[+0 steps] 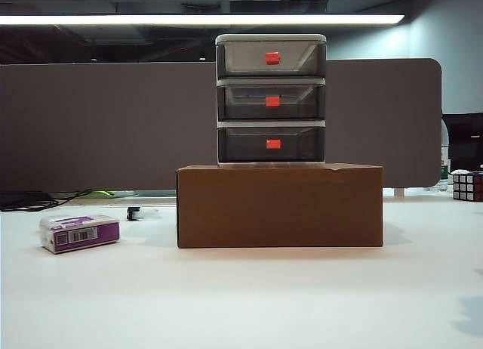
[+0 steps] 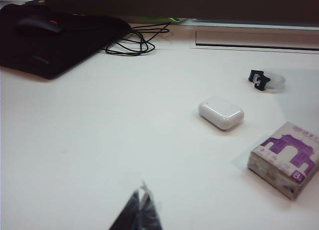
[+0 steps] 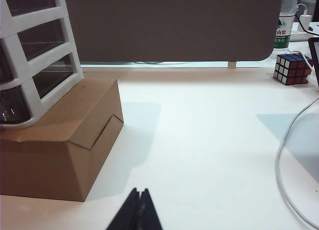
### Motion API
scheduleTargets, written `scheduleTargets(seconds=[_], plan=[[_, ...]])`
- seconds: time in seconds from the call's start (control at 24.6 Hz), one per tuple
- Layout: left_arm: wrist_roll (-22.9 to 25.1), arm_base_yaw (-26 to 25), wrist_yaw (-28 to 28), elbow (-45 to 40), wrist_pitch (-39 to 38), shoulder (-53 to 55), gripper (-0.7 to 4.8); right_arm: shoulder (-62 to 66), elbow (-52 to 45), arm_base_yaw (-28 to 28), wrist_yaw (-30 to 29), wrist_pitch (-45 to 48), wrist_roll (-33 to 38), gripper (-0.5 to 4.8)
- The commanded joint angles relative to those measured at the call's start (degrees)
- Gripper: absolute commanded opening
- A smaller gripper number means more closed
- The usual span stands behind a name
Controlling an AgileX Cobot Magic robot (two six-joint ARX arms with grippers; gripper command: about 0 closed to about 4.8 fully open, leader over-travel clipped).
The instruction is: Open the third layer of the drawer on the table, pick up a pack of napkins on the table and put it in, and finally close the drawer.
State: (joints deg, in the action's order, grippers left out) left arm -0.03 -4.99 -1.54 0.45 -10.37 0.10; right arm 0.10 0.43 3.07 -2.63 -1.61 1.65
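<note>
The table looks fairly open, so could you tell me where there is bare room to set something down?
The table is bare in front of the cardboard box, and to its right up to the puzzle cube. It is busier on the left: the pack of napkins, a white case and a black clip. Both shut grippers, left gripper and right gripper, hover low.

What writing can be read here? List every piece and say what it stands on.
"8": white numeral on a purple corner of the pack of napkins.
Barcode label on the same pack: digits too small to read.
Bottle label: Chinese characters, only partly readable, "山泉" among them.
</note>
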Motion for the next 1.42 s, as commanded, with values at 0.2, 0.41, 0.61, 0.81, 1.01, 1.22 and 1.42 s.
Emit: scheduleTargets(seconds=[0.2,0.41,0.61,0.81,1.01,1.22,1.42], plan=[[-0.2,-0.1,0.3,0.0,-0.3,0.0,-0.05,-0.1,-0.4,0.0,0.2,0.5,-0.2,-0.04],[-1.5,-0.1,0.8,0.0,-0.3,0.0,-0.05,-0.1,-0.4,0.0,0.1,0.5,-0.2,-0.04],[-21.9,-0.1,20.3,0.0,1.5,0.0,-0.05,-0.1,-0.4,0.1,-10.6,0.4,4.7,-0.04],[-25.3,0.0,37.7,0.0,2.4,0.0,-0.04,-0.1,-0.4,0.1,-22.6,0.0,6.5,-0.04],[-36.1,0.0,41.9,0.0,4.5,0.0,1.01,-0.1,-0.4,0.1,-24.5,0.2,7.6,-0.01],[-41.2,2.2,40.3,0.0,9.4,0.0,1.21,-0.1,-0.4,0.1,-26.0,1.7,8.0,0.16],[-42.5,12.6,34.0,0.0,14.3,0.0,1.21,-0.1,-0.4,0.2,-26.9,5.3,12.7,0.17]])
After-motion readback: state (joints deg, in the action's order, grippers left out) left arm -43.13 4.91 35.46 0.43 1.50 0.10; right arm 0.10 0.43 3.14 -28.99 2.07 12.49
